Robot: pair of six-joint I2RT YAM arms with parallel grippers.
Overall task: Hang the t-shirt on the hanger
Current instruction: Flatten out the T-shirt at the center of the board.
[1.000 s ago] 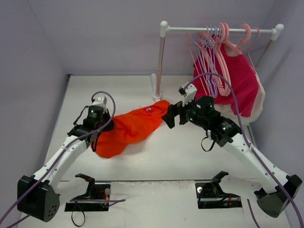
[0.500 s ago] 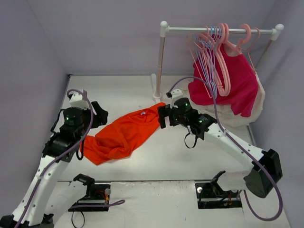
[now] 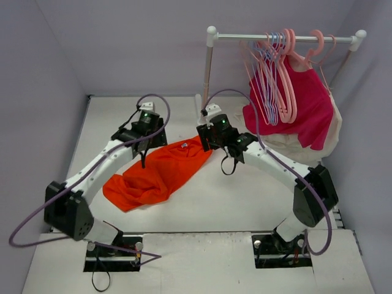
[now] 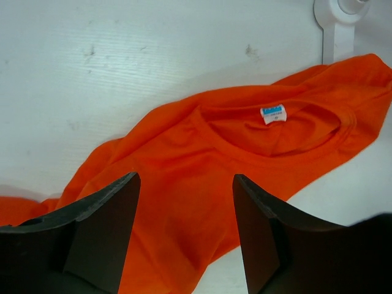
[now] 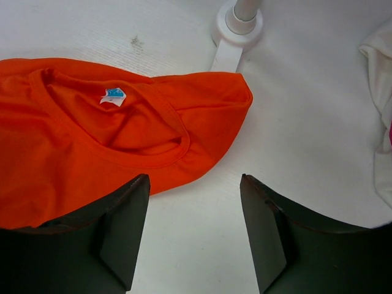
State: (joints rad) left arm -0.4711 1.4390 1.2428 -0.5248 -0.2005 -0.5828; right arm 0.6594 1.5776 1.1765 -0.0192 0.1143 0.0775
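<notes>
Both arms swung inward since earlier frame; my left tool and right tool hover released over collar of t-shirt, crumpled on counter. Wrist views show white label; only top view shows hanger on rail.

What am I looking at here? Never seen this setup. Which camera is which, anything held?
Two robot arms bolted at the table's near edge. The wide picture is from a fixed camera above and behind them; the other two are from wrist cameras, looking past each arm's dark fingers. An orange t-shirt lies crumpled on the table, neck label showing. The left tool and right tool hover at its collar end, both open, holding nothing. Pink and lavender hangers and a magenta shirt hang on the rail behind.
</notes>
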